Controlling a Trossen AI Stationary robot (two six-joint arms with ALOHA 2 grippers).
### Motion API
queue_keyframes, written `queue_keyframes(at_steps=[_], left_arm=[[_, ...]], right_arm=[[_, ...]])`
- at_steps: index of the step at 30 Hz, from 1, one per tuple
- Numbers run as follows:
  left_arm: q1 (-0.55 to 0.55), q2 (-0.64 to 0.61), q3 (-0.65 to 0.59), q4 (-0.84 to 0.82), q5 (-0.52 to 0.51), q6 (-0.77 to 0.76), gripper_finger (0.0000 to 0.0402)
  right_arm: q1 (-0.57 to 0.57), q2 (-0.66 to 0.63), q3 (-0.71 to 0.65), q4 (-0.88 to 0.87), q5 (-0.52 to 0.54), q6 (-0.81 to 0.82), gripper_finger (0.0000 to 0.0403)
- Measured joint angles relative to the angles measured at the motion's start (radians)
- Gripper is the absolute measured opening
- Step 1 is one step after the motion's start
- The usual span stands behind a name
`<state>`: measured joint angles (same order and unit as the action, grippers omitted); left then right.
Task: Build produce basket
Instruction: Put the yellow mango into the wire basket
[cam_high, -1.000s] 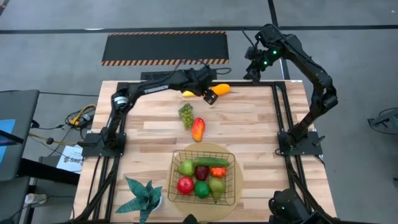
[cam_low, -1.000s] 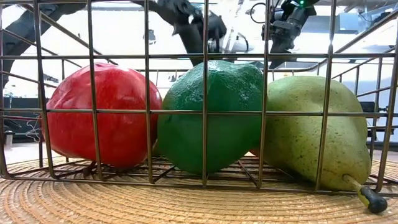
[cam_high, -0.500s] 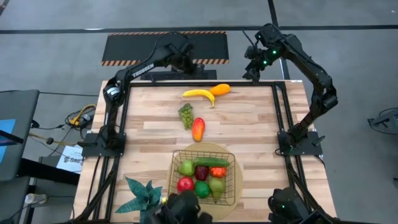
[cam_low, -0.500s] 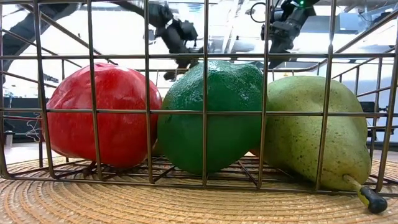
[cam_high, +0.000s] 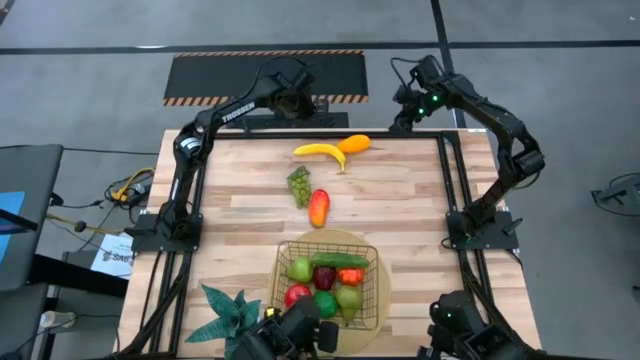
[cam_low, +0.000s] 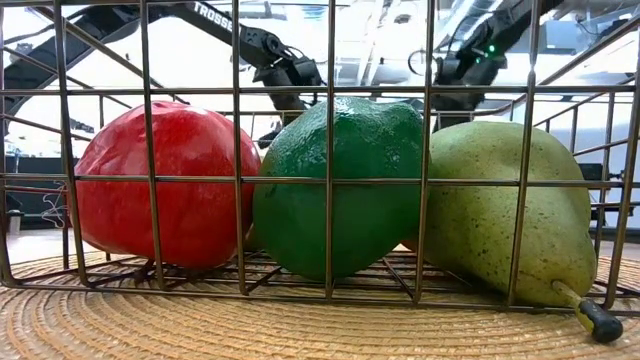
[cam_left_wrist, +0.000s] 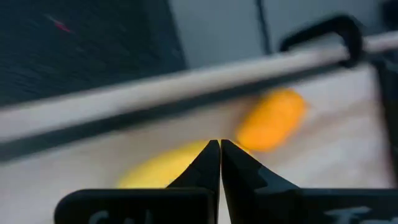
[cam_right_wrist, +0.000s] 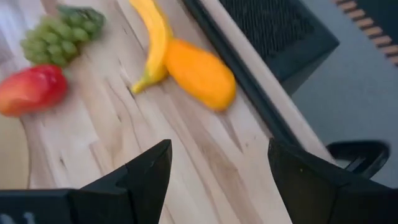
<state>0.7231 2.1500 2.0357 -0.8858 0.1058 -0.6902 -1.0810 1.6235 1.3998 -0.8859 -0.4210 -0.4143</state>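
High view has the basket (cam_high: 325, 286) sitting on its round mat (cam_high: 384, 290), and already inside it go a green apple (cam_high: 299, 269), a cucumber (cam_high: 339, 260), a red apple (cam_high: 297, 295), a lime (cam_high: 324, 304) and a pear (cam_high: 349, 298). Four pieces wait outside: the mango (cam_high: 318, 207) just beyond the basket's far rim, the grapes (cam_high: 299, 185) a little farther out, then the banana (cam_high: 320, 151) and an orange fruit (cam_high: 355, 143) touching each other, well away from the basket at the table's far edge.

Left gripper (cam_left_wrist: 220, 163) hangs above that far pair, fingers pressed together and holding nothing. Right gripper (cam_right_wrist: 217, 165) hovers off the far corner, well away from the basket, fingers spread wide, nothing between them.

Now the risks, as I judge them. Banana and orange fruit lie against each other, so a grab at one may nudge the other, and with the table edge so close it could roll off. A closed left gripper coming down would only shove fruit, not catch it. Both arms crowd the same far edge, so they could clash. And the basket is filling up: a piece dropped onto the rounded fruit might bounce or perch on the rim.
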Motion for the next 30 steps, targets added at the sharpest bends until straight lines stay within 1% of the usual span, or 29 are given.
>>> queue_keyframes(at_steps=[1, 4, 8, 10, 11, 13, 15, 19, 25, 28, 30], left_arm=[[-0.001, -0.002, 0.0, -0.017, -0.024, 0.005, 0.0], [-0.016, 0.013, 0.001, -0.03, -0.043, 0.018, 0.0], [-0.044, 0.04, -0.001, -0.053, -0.018, 0.011, 0.0], [-0.058, 0.046, -0.001, -0.06, 0.012, -0.002, 0.0], [-0.066, 0.047, -0.001, -0.058, 0.019, -0.003, 0.0], [-0.082, 0.047, -0.001, -0.051, 0.0, -0.003, 0.0], [-0.09, 0.045, 0.0, -0.056, -0.004, -0.004, 0.0], [-0.096, 0.039, -0.001, -0.084, 0.031, -0.003, 0.0], [-0.105, 0.039, -0.001, -0.096, 0.02, 0.001, 0.0], [-0.105, 0.039, -0.001, -0.116, 0.02, 0.014, 0.0], [-0.105, 0.039, -0.001, -0.127, 0.019, 0.023, 0.0]], right_arm=[[-0.005, 0.0, -0.025, 0.023, 0.0, -0.001, 0.0286], [-0.016, 0.0, -0.098, 0.146, 0.001, -0.001, 0.0286], [-0.011, 0.005, -0.175, 0.398, 0.008, -0.001, 0.0286], [0.006, 0.028, -0.196, 0.52, 0.019, 0.011, 0.0286], [0.013, 0.045, -0.197, 0.553, 0.024, 0.014, 0.0286], [0.028, 0.088, -0.19, 0.596, 0.036, -0.004, 0.0286], [0.04, 0.146, -0.168, 0.608, 0.042, -0.042, 0.0286], [0.048, 0.271, -0.109, 0.567, 0.046, -0.13, 0.0286], [0.059, 0.395, 0.023, 0.485, 0.057, -0.186, 0.0286], [0.079, 0.443, 0.09, 0.415, 0.057, -0.204, 0.0286], [0.103, 0.47, 0.125, 0.331, 0.062, -0.247, 0.0286]])
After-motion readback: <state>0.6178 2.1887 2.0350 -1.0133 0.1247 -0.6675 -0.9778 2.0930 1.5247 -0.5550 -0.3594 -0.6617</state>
